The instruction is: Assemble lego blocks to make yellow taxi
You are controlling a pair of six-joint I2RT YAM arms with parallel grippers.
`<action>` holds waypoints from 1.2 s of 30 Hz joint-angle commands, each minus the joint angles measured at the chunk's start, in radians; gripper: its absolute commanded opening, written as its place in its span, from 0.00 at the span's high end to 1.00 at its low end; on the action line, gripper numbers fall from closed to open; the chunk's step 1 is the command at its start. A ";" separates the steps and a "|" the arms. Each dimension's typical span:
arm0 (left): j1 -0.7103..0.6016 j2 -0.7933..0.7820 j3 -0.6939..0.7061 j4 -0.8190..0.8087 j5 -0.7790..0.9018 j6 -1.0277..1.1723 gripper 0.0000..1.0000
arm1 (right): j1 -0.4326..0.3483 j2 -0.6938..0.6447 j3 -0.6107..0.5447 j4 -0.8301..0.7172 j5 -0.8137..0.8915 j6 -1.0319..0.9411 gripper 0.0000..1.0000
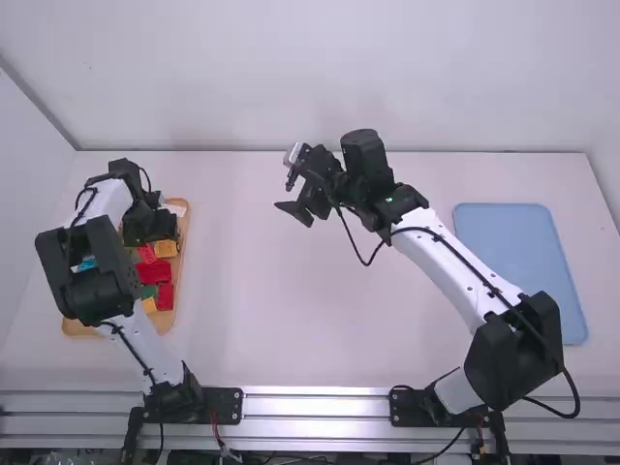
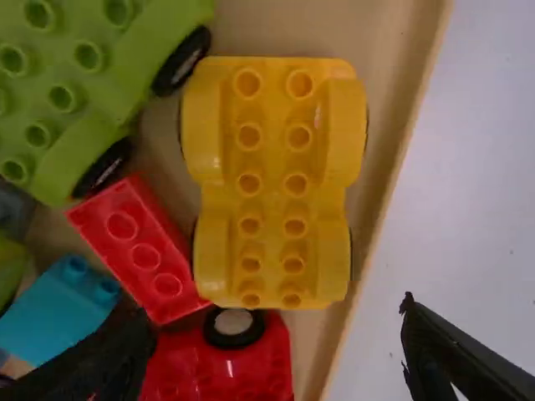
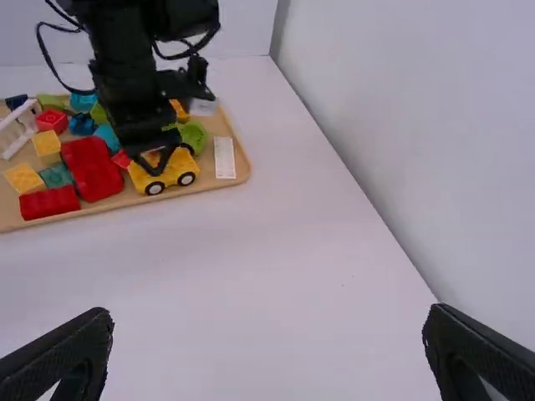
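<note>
Metal rail (image 1: 315,407): nearest the high camera, it ran along the table's near edge, bearing both arm bases.
Left wall (image 1: 27,174): plain and pale, it met the back wall in a corner beyond the tabletop.
Wooden tray (image 1: 182,281): it lay at the table's left, with loose bricks, a green wheeled base (image 2: 92,83) and a red brick (image 2: 142,251) inside its rim.
Left gripper (image 1: 150,228): positioned over the tray, fingers parted, nothing between them.
Yellow wheeled base (image 2: 272,184): it stood upright in the tray, studs uppermost, near the rim and just beside the red brick.
Back wall (image 1: 310,73): pale and plain, it rose behind the table's far edge.
White table (image 1: 320,320): a smooth, light surface extended between tray and blue mat.
Right gripper (image 1: 292,208): held above the table's middle, well apart from the tray; fingers spread, empty.
Blue mat (image 1: 523,271): it lay flat at the right, its corners rounded.
Right wall (image 1: 606,145): pale, it bordered the table's right side.
</note>
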State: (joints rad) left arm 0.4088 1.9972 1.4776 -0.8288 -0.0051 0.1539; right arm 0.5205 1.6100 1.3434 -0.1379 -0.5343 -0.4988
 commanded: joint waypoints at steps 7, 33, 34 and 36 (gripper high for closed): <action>0.016 0.004 -0.066 0.060 -0.011 0.013 0.32 | 0.004 0.008 0.038 0.003 0.019 0.004 0.01; 0.017 0.004 -0.187 0.211 0.039 0.048 0.37 | 0.017 0.008 0.037 -0.012 0.019 0.030 0.01; 0.016 0.004 -0.194 0.219 0.039 0.053 0.36 | 0.017 0.008 0.037 -0.016 0.019 0.030 0.01; 0.017 0.004 -0.210 0.237 0.039 0.053 0.36 | 0.017 0.008 0.037 -0.022 0.020 0.030 0.01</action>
State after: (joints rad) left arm 0.4255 1.9972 1.2961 -0.5915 0.0406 0.1894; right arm 0.5385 1.6100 1.3434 -0.1570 -0.5137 -0.4751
